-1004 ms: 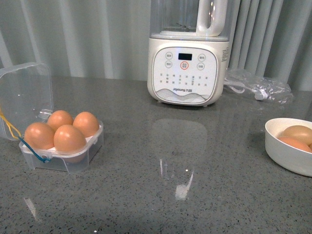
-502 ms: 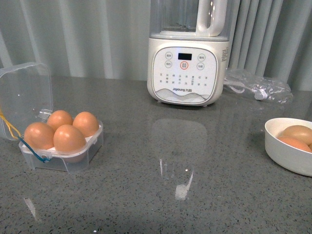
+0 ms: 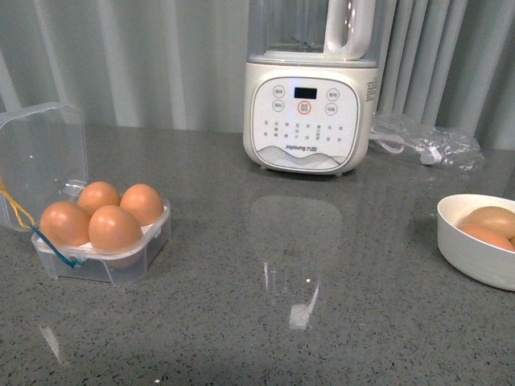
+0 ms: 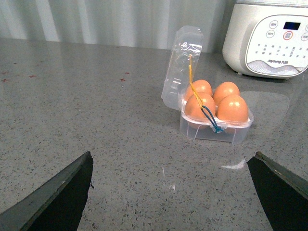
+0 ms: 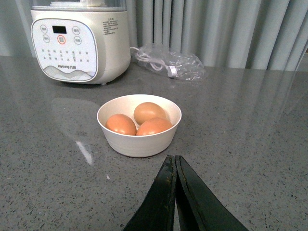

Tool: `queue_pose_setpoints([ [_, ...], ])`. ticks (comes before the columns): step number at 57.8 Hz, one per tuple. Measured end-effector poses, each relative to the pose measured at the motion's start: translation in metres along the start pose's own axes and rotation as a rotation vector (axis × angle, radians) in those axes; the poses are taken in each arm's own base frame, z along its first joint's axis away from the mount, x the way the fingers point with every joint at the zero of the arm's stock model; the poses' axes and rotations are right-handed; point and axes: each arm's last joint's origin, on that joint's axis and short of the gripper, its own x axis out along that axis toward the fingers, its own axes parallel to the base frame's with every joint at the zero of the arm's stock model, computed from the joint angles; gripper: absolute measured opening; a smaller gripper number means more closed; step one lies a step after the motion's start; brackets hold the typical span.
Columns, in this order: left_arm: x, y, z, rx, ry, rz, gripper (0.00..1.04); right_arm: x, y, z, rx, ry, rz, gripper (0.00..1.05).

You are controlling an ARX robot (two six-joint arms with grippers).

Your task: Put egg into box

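My left gripper (image 4: 172, 156) is hanging over counter (image 3: 338, 265), fingers spread wide, holding nothing. My right gripper (image 5: 174, 161) is pressed closed, also empty, pointing toward white bowl (image 5: 139, 142), which is holding three eggs (image 5: 153, 126). Box (image 3: 100, 264) is standing at left side of counter, clear lid (image 3: 40, 153) raised upright behind it. Four eggs (image 3: 114, 227) are filling all four holes. White kitchen machine (image 3: 310, 121) is standing further back, well apart from box.

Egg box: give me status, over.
Left gripper open, empty; right gripper shut, empty. Box full, four eggs seated, lid up. Three more eggs in bowl; nothing blocking.
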Motion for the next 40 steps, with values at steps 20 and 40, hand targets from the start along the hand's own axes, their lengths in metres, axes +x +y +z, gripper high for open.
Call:
queue_pose_setpoints([
  [20,0.000,0.000,0.000,0.000,0.000,0.000,0.98,-0.013,0.000,-0.003,0.000,0.004,0.000,0.03],
  [40,0.000,0.000,0.000,0.000,0.000,0.000,0.98,-0.013,0.000,-0.003,0.000,0.006,0.000,0.33],
])
